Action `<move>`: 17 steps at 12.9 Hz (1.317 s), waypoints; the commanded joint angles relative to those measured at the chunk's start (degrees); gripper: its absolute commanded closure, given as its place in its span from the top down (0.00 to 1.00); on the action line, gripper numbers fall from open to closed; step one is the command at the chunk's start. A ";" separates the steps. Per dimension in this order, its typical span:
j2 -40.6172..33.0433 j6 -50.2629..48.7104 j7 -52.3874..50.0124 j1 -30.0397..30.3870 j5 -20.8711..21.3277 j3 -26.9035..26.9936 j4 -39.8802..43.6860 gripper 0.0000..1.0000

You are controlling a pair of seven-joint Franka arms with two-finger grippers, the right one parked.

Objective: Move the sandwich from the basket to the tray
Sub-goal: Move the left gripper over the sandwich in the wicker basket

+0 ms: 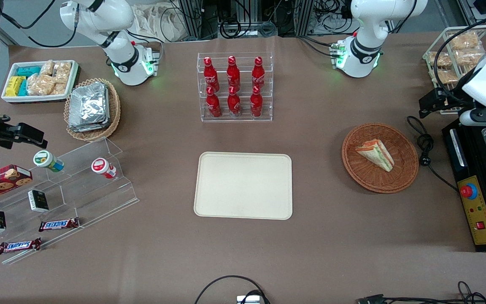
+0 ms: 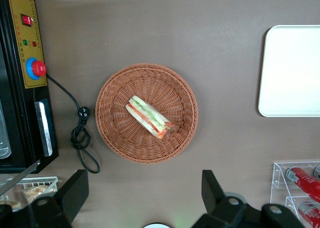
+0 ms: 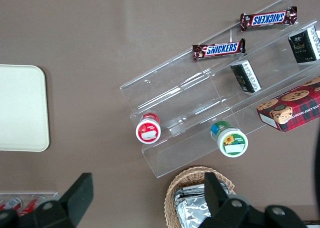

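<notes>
Lying in the basket (image 2: 146,112), the sandwich (image 2: 149,116) sits below and slightly ahead of the raised tool (image 2: 142,200), fingers spread wide, its long axis diagonal to their gap.

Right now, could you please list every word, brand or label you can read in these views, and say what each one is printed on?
"SNICKERS": on one chocolate bar on the clear stepped stand.
"SNICKERS": on a second chocolate bar on the same stand.
Unreadable: script on the red bottles, lids of the two small tubs, dark small boxes, cookie box, control panel.
No text: sandwich, basket, tray.
The hand hangs open above the basket.
</notes>
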 commanded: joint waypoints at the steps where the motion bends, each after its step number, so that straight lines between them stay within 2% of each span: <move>1: -0.06 -1.22 -0.08 -0.27 0.45 -0.08 0.58 1.00; 5: 1.25 -1.23 -4.10 -0.09 -0.17 0.18 1.55 1.00; 7: 3.09 -1.05 -13.75 -0.44 0.09 0.01 0.59 1.00; 8: 3.36 -0.35 -15.10 -0.53 0.09 -0.08 -0.55 1.00; 11: 2.67 4.11 -20.98 -0.62 0.71 -0.08 -6.86 1.00; 17: -1.11 20.99 -29.34 -0.80 1.15 -0.17 -24.53 1.00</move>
